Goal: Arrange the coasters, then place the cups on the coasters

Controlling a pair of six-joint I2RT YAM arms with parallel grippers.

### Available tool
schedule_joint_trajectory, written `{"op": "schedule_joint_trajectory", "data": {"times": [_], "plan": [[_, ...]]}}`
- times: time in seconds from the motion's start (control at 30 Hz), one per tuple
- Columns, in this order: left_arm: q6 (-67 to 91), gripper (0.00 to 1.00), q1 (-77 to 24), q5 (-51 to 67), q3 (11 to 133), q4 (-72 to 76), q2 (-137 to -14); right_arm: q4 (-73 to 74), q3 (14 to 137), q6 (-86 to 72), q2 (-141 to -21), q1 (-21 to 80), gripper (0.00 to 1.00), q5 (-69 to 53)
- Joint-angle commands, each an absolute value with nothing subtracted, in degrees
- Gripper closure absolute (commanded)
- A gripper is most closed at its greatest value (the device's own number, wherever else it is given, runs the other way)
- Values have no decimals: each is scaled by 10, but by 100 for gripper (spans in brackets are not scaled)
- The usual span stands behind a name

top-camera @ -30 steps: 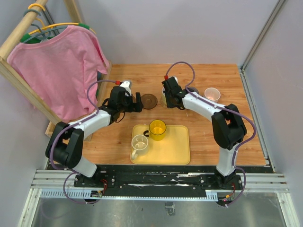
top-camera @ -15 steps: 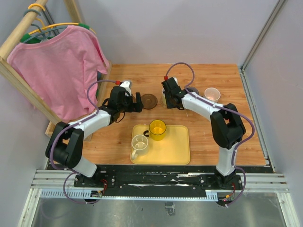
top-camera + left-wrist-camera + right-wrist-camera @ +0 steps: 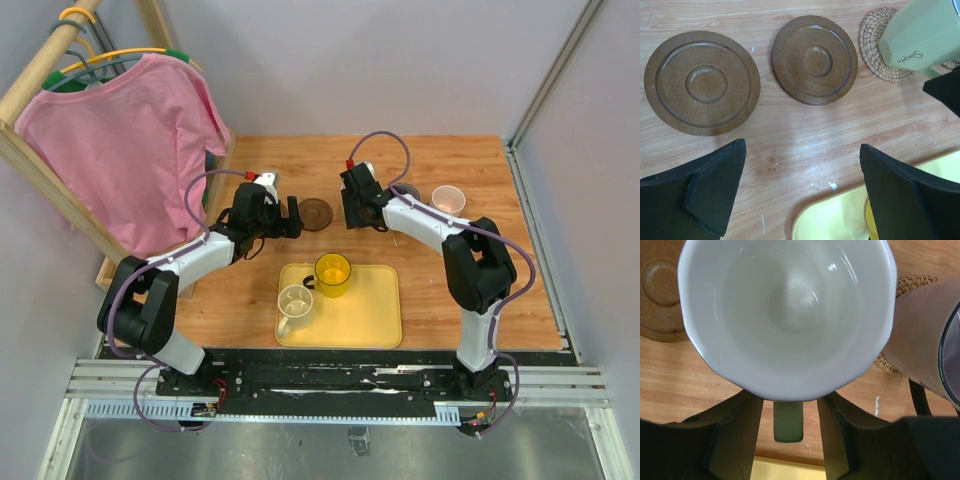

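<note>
Two dark brown coasters (image 3: pixel 702 82) (image 3: pixel 814 59) lie side by side on the wood, just ahead of my left gripper (image 3: pixel 802 165), which is open and empty. To their right a woven coaster (image 3: pixel 880 45) carries the white cup (image 3: pixel 785 315), pale green outside (image 3: pixel 922 35). My right gripper (image 3: pixel 788 407) is open, a finger on each side of that cup's handle (image 3: pixel 788 422) with a gap on both sides. The grey-purple cup (image 3: pixel 407 192) sits on another woven coaster (image 3: pixel 887 365); the pink cup (image 3: pixel 449 200) stands beyond it. The yellow cup (image 3: pixel 332 274) and beige cup (image 3: pixel 296 305) stand on the tray.
The yellow tray (image 3: pixel 375 310) lies near the front between the arms, its corner under my left gripper (image 3: pixel 835 220). A wooden rack with a pink shirt (image 3: pixel 130 140) fills the left side. Grey walls close the back and right.
My right gripper's jaws have parted from the white cup's handle. Neither arm has shifted noticeably, and the left gripper stays open.
</note>
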State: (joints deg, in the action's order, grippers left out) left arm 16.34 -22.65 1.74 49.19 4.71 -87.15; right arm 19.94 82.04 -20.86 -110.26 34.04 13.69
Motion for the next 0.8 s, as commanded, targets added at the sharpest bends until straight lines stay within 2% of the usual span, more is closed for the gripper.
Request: {"op": "schedule_joint_trajectory", "data": {"times": [0.0,0.1,0.2,0.57,0.77], "plan": [[163,0,-225,25,501,62,-875,208,832,-214,-1091,333,47,150],[163,0,-224,27,501,62,-875,208,828,-215,-1077,333,38,151],[164,0,-224,27,500,61,-871,209,825,-214,-1064,333,35,150],[150,0,-229,86,479,67,-822,213,790,-215,-965,348,32,149],[112,0,-272,141,442,39,-767,214,739,-215,-874,352,27,163]]}}
